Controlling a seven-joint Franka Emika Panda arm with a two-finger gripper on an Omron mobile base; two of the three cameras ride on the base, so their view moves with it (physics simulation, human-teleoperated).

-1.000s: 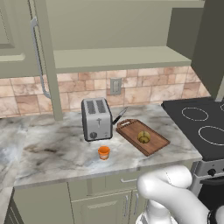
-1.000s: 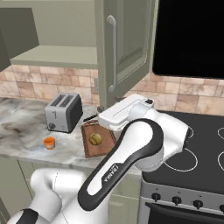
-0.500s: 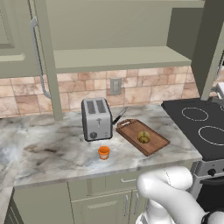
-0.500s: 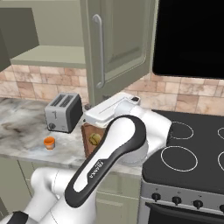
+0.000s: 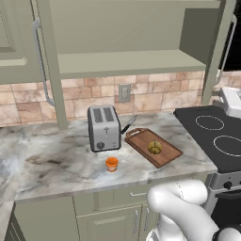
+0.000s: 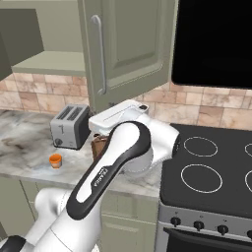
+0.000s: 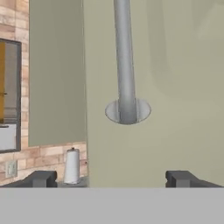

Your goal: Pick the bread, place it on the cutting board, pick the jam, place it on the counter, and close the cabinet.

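Silver handle (image 7: 126, 65) on the cabinet (image 7: 175, 87) door faces the wide-spread claw (image 7: 113, 178); toaster (image 5: 104, 128) beside jam (image 5: 111, 164).

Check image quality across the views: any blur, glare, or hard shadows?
Left base view: sharp, flat even light, soft shadow under the jam. Right base view: crisp, no glare; the arm hides the cutting board. Hand view: the cabinet door handle looms close, slightly soft.
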